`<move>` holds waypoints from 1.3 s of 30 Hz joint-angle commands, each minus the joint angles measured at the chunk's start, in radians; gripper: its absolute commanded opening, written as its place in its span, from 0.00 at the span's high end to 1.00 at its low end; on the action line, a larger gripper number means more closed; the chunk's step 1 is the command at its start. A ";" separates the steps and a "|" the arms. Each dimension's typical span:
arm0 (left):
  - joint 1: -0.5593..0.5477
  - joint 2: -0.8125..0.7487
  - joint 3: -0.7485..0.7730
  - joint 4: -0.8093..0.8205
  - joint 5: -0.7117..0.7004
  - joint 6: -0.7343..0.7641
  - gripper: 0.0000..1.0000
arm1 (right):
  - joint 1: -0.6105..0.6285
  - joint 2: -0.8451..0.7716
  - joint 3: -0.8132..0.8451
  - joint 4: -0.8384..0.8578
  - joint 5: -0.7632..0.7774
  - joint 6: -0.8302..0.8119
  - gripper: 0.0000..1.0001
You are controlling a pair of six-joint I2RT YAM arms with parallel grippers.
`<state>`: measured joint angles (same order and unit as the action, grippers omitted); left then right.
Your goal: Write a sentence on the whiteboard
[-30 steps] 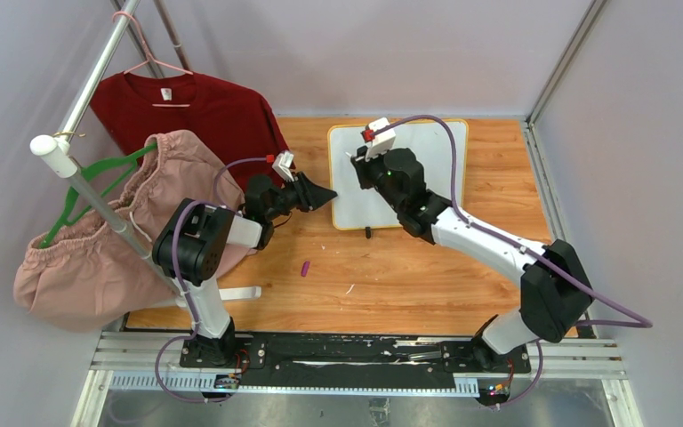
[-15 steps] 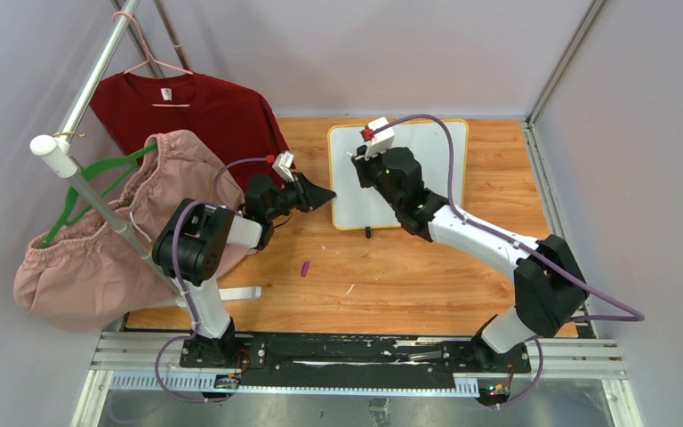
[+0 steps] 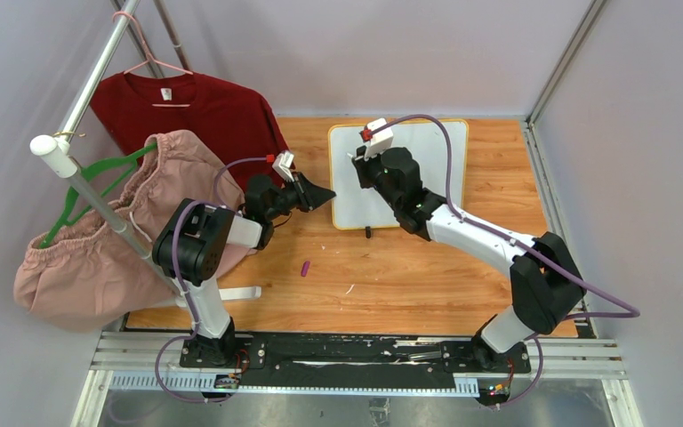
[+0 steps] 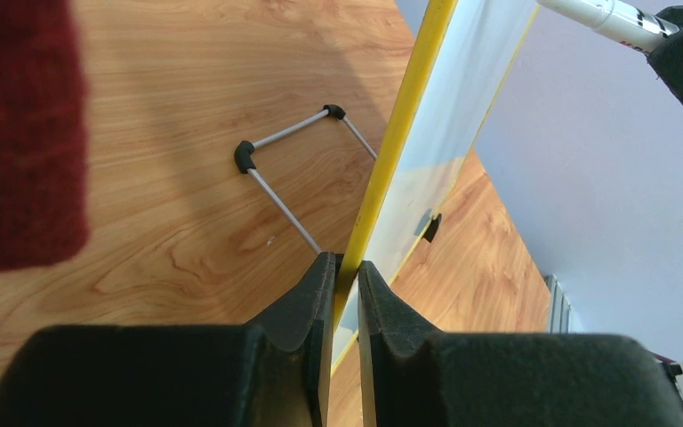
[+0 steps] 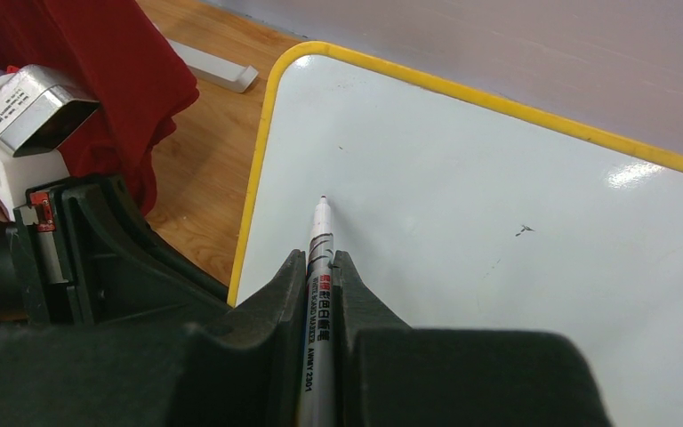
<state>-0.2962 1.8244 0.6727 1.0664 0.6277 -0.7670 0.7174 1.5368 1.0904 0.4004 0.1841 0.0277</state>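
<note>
The whiteboard (image 3: 427, 147), white with a yellow frame, stands tilted on the wooden table; it also shows in the right wrist view (image 5: 516, 231) and edge-on in the left wrist view (image 4: 405, 116). My left gripper (image 3: 327, 195) (image 4: 346, 267) is shut on its left yellow edge. My right gripper (image 3: 357, 166) (image 5: 322, 258) is shut on a white marker (image 5: 320, 267), tip uncapped and at the board's upper left area. No sentence shows on the board; only a few faint specks.
A red shirt (image 3: 187, 107) and a pink garment (image 3: 107, 231) hang on a rack at the left. A small purple cap (image 3: 305, 267) lies on the table. The board's wire stand (image 4: 280, 169) rests on the wood behind it.
The right arm has shifted slightly, its elbow moving left; the marker stays near the board's upper left. The left gripper has not moved.
</note>
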 commanded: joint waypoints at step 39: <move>-0.016 -0.027 0.004 0.077 0.007 0.004 1.00 | -0.023 -0.093 -0.093 -0.009 0.056 0.028 1.00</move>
<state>-0.2993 1.8244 0.6727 1.0771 0.6258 -0.7662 0.7124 1.4891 1.0008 0.3855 0.2142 0.0368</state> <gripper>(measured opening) 0.160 0.138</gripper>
